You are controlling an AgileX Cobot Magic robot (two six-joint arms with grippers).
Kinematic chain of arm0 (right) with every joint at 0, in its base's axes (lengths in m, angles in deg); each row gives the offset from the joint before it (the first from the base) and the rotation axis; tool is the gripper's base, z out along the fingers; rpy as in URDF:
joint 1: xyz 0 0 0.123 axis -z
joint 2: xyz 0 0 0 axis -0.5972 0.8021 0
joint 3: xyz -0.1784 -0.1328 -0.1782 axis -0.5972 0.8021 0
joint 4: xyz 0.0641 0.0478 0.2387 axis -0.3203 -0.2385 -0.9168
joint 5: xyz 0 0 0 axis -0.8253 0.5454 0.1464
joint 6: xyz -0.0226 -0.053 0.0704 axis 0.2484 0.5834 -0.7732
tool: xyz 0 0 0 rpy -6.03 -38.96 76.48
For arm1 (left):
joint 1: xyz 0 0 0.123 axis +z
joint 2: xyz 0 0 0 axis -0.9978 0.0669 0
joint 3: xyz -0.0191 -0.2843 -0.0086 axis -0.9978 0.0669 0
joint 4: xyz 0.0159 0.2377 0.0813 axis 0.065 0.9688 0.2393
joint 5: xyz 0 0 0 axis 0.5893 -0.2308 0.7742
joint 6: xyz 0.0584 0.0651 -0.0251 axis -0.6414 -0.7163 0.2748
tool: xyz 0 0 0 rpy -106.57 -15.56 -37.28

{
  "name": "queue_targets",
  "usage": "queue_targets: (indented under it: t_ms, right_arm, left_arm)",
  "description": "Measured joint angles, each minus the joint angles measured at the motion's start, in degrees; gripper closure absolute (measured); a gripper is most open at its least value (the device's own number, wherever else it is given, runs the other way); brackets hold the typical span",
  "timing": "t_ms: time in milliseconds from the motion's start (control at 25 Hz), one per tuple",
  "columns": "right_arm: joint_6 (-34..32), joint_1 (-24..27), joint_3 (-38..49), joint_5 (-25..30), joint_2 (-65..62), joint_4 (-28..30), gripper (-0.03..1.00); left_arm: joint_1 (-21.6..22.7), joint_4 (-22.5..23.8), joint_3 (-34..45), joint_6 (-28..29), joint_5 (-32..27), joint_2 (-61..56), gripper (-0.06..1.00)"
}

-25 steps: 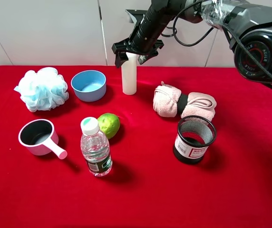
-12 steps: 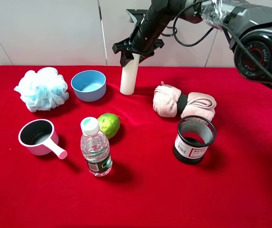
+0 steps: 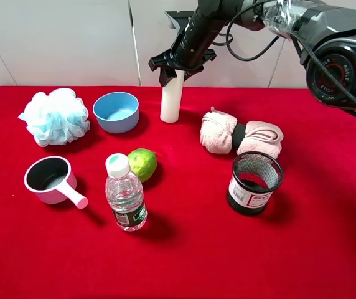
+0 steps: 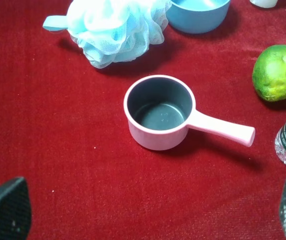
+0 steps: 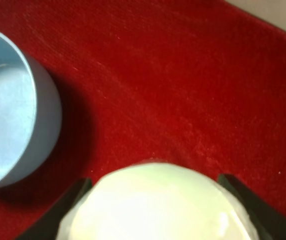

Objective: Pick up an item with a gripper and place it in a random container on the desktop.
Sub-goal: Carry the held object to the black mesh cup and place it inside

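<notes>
The white cylinder (image 3: 171, 98) stands nearly upright at the back of the red desktop (image 3: 315, 249), just right of the blue bowl. My right gripper (image 3: 179, 67) is shut on its top from above; I cannot tell whether its base touches the cloth. In the right wrist view the cylinder's white top (image 5: 155, 205) fills the space between the black fingers (image 5: 70, 207). The black mesh cup (image 3: 254, 182) with its white and red label stands at the front right, apart from the gripper. My left gripper (image 4: 148, 220) is open and empty above the pink handled cup (image 4: 159, 112); it is out of the high view.
A blue bowl (image 3: 116, 111) and a pale blue bath puff (image 3: 55, 116) are at the back left. The pink handled cup (image 3: 48, 179), a lime (image 3: 142, 164) and a water bottle (image 3: 125, 193) stand in front. A rolled pink towel (image 3: 240, 137) lies behind the mesh cup.
The right gripper tilted the white cylinder, then brought it nearly upright and shifted it slightly right and up. Nothing else moved.
</notes>
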Motion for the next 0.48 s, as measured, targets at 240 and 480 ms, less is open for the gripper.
queue_targets:
  t_ms: [240, 480]
  right_arm:
    - [0.0, 0.0, 0.0, 0.7, -1.06, 1.92, 0.58]
    - [0.0, 0.0, 0.0, 3.08, -2.89, 1.92, 0.58]
  left_arm:
    - [0.0, 0.0, 0.0, 0.0, 0.0, 0.0, -0.05]
    - [0.0, 0.0, 0.0, 0.0, 0.0, 0.0, -0.05]
